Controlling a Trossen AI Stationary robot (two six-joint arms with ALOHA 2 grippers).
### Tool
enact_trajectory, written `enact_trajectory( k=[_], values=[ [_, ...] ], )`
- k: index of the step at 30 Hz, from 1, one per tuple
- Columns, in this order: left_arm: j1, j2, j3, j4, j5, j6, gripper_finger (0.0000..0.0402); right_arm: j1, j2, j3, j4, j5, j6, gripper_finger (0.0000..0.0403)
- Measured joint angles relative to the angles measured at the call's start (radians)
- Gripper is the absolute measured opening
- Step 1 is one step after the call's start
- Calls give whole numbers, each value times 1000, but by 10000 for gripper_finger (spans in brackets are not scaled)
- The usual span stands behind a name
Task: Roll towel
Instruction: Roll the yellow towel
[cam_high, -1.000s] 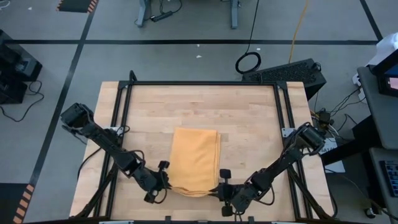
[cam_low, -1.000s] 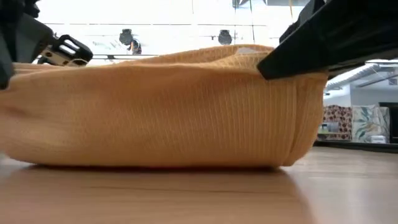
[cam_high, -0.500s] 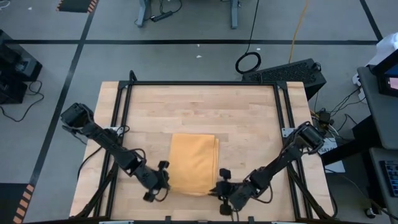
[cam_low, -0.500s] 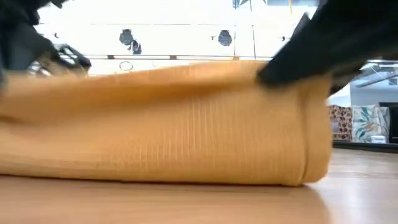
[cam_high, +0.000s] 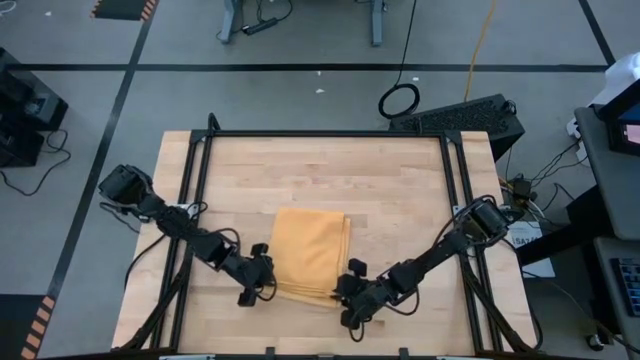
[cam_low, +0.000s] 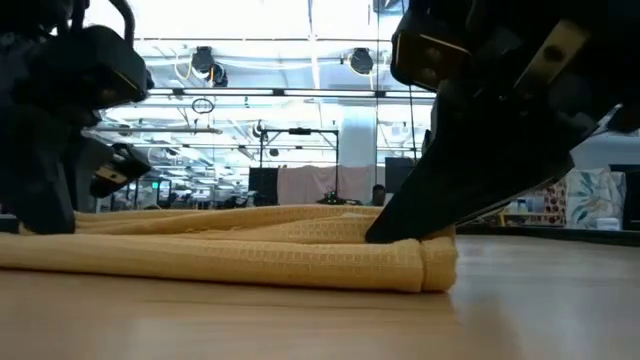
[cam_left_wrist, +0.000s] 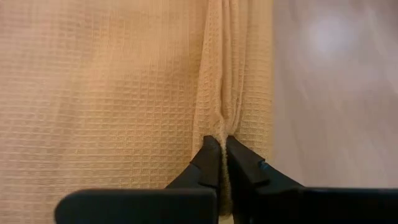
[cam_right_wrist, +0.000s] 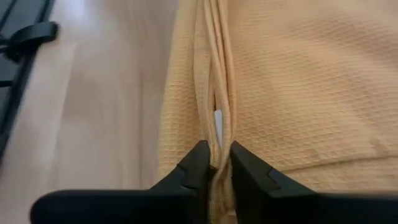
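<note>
The towel lies folded and flat on the table, toward its near edge and about midway across its width. Both tools are down at the towel's near end, one at each side edge.

The left tool is clenched on the layered fold at the towel's left edge; in the left wrist view the fingers pinch the cloth with no gap showing. The right tool is likewise clenched on the stacked layers at the right edge, where the small white tag shows between the folds. In the low view the near end rests low on the table, with the right tool pressing on the corner.

To carry out the rolling step well:

1. Confirm that each grip takes all layers of the edge. A layer left out will probably trail and spoil the roll.
2. Keep both tools level with each other and move them together. Uneven travel is likely to skew the roll into a cone.
3. Turn the near end over onto the flat part, away from the near edge.
4. Keep the lift low, so the first turn is tight.
5. Watch the high view for side edges drifting out of line.
</note>
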Motion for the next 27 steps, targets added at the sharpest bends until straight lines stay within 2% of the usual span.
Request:
enact_trajectory(
  k=[4,9,15,19,23,27],
  values=[
    [4,13,0,2,-15,-9,12,12,-13,-1,-15,51,-23,69],
    [2,23,1,2,-22,-20,12,60,-48,-1,-31,128,-93,118],
    [2,24,1,1,-23,-48,12,155,-2,0,162,308,-280,157],
    [3,24,1,1,-24,-53,12,194,54,-1,270,370,-347,176],
    [3,24,1,1,-24,-53,12,214,70,-1,391,380,-434,197],
    [3,25,0,3,-24,-54,12,211,70,-1,479,277,-527,207]
  ],
)
